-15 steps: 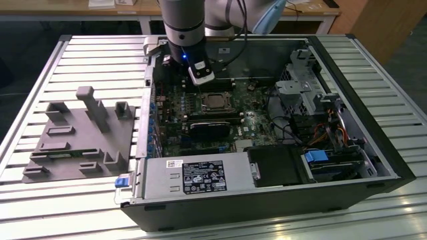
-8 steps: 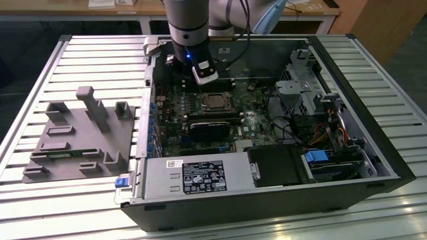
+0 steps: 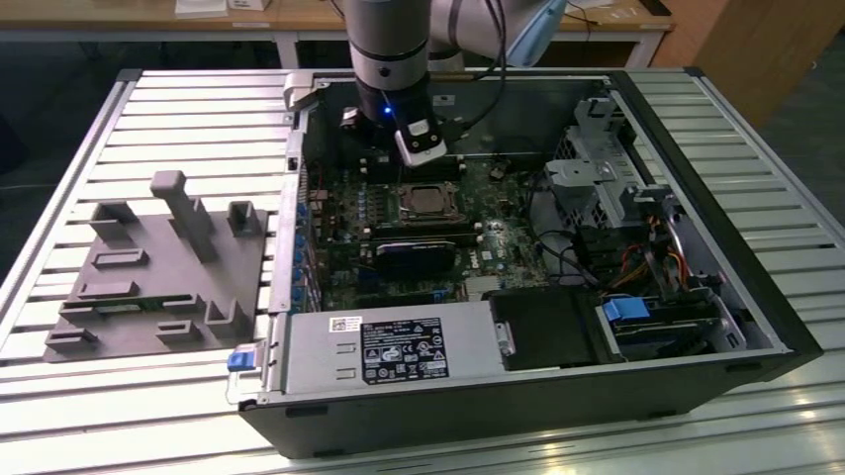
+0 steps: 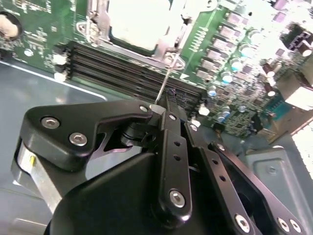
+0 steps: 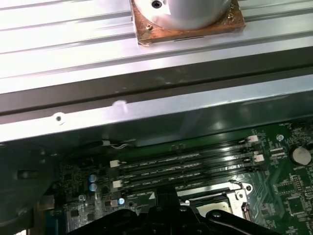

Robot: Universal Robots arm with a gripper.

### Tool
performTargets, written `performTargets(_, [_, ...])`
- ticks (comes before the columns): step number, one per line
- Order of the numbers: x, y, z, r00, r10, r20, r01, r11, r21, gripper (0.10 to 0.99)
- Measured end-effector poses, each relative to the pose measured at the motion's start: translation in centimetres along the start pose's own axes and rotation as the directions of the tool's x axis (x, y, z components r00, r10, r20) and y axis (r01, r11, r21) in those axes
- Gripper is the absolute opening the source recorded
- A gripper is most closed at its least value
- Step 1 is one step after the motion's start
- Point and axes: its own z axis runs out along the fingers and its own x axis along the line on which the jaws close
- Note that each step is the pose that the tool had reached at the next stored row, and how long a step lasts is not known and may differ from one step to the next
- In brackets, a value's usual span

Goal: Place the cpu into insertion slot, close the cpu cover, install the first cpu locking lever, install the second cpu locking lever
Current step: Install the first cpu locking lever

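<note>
The cpu (image 4: 139, 24) sits flat in the insertion slot (image 3: 425, 201), and its pale metal top shows through the window of the cpu cover (image 4: 98, 27), which lies down over it. From the corner of the insertion slot next to the memory slots (image 4: 122, 73), a thin cpu locking lever (image 4: 164, 81) runs out across those slots, and its free end meets the black fingertips (image 4: 168, 111). The jaws are drawn almost together with only a narrow gap, and they appear to pinch this lever end; nothing else is in them. In the first wrist view the memory slots lie between the insertion slot and the case wall (image 5: 146, 110), so on that side the room is small. Beyond the wall come the slatted tabletop (image 3: 198, 109) and the round base (image 5: 186, 14) of the arm (image 3: 390, 49). On the opposite side of the insertion slot a black rectangular block (image 3: 410, 259) stands just beside it. Further that way, well apart, a power supply (image 3: 383, 351) lies along the case edge. To the exterior view's right of the insertion slot there are loose cables (image 3: 581, 262) and a drive cage (image 3: 601, 178). The space directly above the slot is open. Outside the computer case (image 3: 528, 406), well to the exterior view's left of the slot, a grey fixture (image 3: 158, 267) lies on the tabletop.
</note>
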Motion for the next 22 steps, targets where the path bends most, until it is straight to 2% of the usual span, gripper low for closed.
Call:
performTargets(5, [-1.06, 0.23, 0.09, 1.0000, 0.000, 0.0000, 0.000, 1.0000, 0.000, 0.102])
performTargets(12, [-1.17, 0.26, 0.11, 1.0000, 0.000, 0.0008, 0.000, 1.0000, 0.000, 0.102])
performTargets(13, [-1.14, 0.24, 0.15, 1.0000, -0.002, 0.0056, 0.002, 1.0000, -0.001, 0.102])
performTargets(15, [-1.08, 0.20, 0.25, 0.9998, -0.006, 0.0210, 0.006, 1.0000, -0.004, 0.102])
performTargets(18, [-1.08, 0.13, 0.42, 0.9995, -0.009, 0.0307, 0.009, 0.9999, -0.007, 0.102])
performTargets(22, [-1.08, 0.06, 0.58, 0.9984, -0.015, 0.0551, 0.016, 0.9998, -0.013, 0.102])
